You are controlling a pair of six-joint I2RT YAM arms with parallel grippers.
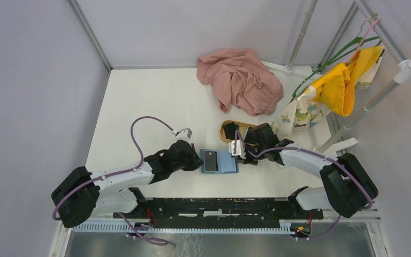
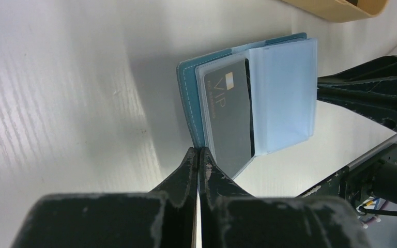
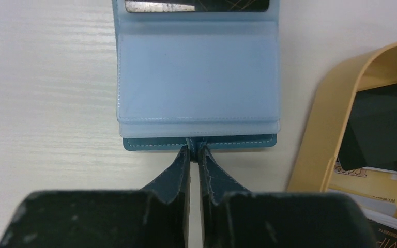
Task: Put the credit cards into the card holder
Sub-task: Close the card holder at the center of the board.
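Note:
The teal-blue card holder [image 1: 226,161] lies open on the white table, its pale blue sleeves [image 2: 284,93] facing up. One black credit card [image 2: 230,113] marked VIP sits in the left sleeve [image 1: 210,159]; only its edge [image 3: 196,5] shows in the right wrist view. My left gripper [image 2: 199,151] is shut on the holder's left edge [image 1: 199,163]. My right gripper [image 3: 195,147] is shut on the small teal tab at the holder's right edge [image 1: 239,152]. More dark credit cards [image 3: 382,124] lie in the tan tray.
The oval tan wooden tray [image 1: 226,131] stands just behind and right of the holder, close to my right arm [image 3: 315,144]. A pink cloth [image 1: 243,80] is heaped at the back. A rack with yellow fabric [image 1: 345,80] stands at the right.

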